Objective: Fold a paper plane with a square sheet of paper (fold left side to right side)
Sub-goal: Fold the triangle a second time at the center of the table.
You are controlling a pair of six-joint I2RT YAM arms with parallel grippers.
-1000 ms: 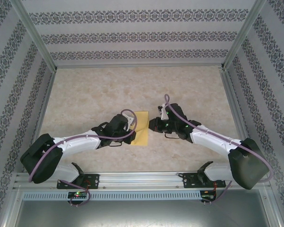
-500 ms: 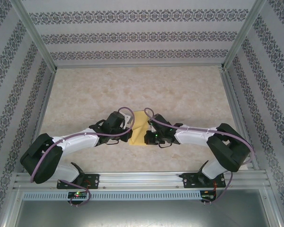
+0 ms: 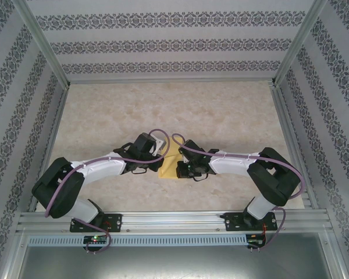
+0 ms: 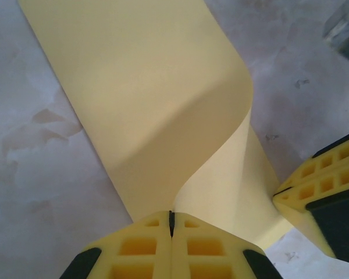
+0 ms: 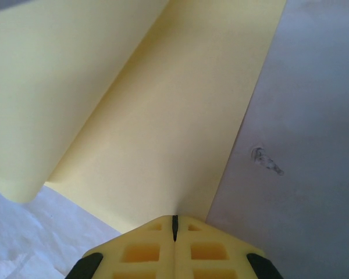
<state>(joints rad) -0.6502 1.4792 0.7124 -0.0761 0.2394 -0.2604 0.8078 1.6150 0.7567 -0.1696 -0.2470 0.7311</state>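
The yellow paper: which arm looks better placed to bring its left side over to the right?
The left arm, probably. The left pincer is shut on the lifted, curling edge of the yellow paper, so it could carry that edge across. The right pincer, also shut, meets the flatter part.

A: What encloses the scene?
B: Three walls (image 3: 174,43), papered in pale stripes with dark ornamental bands and joined by aluminium corner posts (image 3: 43,43).
A: And the surface below?
B: A beige, marble-patterned tabletop (image 3: 104,110), evenly lit. An aluminium rail (image 3: 174,220) and a grey slotted strip (image 3: 174,239) bound its near edge.
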